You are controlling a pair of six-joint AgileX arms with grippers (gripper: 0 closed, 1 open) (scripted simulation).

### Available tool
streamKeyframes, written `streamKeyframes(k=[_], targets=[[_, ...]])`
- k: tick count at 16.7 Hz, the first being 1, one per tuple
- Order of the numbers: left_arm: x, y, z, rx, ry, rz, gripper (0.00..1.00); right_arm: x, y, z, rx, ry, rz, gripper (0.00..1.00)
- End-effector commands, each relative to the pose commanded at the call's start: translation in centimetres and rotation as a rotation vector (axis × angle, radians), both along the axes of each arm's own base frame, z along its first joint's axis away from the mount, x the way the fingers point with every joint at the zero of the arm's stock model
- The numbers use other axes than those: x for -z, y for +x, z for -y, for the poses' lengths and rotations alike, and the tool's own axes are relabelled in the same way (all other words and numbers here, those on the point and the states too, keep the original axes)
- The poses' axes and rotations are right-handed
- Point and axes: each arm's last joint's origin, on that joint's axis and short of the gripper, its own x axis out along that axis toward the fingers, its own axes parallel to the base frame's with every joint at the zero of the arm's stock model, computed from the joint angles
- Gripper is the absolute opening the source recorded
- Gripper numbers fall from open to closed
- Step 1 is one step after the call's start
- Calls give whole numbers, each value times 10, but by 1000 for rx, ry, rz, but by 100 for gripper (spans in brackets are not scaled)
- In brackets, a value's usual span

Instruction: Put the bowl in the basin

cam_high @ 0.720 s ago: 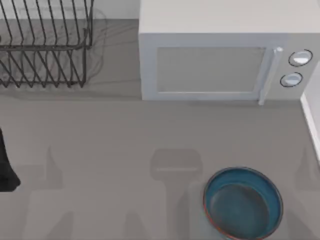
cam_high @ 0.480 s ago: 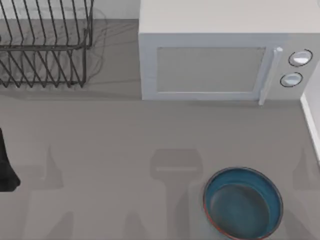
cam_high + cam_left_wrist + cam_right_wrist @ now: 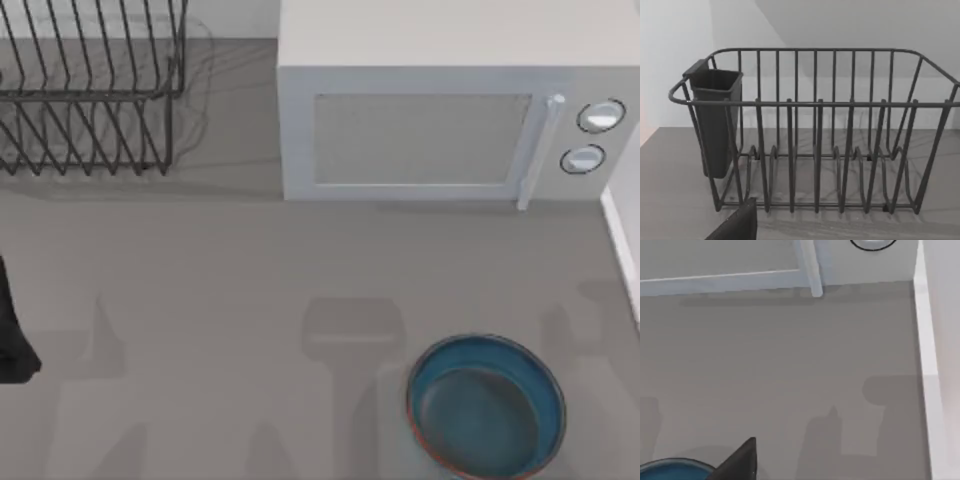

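- Round glossy blue-teal bowl (image 3: 486, 405) with reddish-brown rim sits on grey table (image 3: 220, 280), front right, before white microwave (image 3: 440, 110).
- My left arm (image 3: 12, 330) is parked at left edge; I can't tell either gripper's opening.

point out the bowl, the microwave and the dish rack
bowl (image 3: 487, 410): top view, on its blue-teal inside.
microwave (image 3: 420, 138): top view, on the door panel.
dish rack (image 3: 815, 145): left wrist view, on a front upright wire.

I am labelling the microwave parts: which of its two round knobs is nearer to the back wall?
The upper knob, beside the door handle's top; the other knob sits below it, toward the table front.
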Motion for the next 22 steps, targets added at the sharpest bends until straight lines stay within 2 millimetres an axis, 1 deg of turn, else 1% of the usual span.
streamKeyframes(k=[2, 5, 7, 9, 12, 14, 19, 20, 22], targets=[[0, 0, 0, 0, 0, 0, 100, -6, 18, -15, -20, -11, -234, 100], [0, 0, 0, 0, 0, 0, 100, -8, 45, -41, -28, -61, -543, 100], [0, 0, 0, 0, 0, 0, 100, -9, 60, -60, -24, -103, -696, 100], [0, 0, 0, 0, 0, 0, 100, -11, 71, -77, -16, -142, -807, 100], [0, 0, 0, 0, 0, 0, 100, -11, 83, -96, -3, -190, -912, 100], [0, 0, 0, 0, 0, 0, 100, -11, 86, -102, 1, -204, -938, 100], [0, 0, 0, 0, 0, 0, 100, -10, 87, -101, 3, -202, -937, 100], [0, 0, 0, 0, 0, 0, 100, -6, 87, -102, 3, -203, -939, 100], [0, 0, 0, 0, 0, 0, 100, 8, 89, -103, 1, -205, -941, 100]])
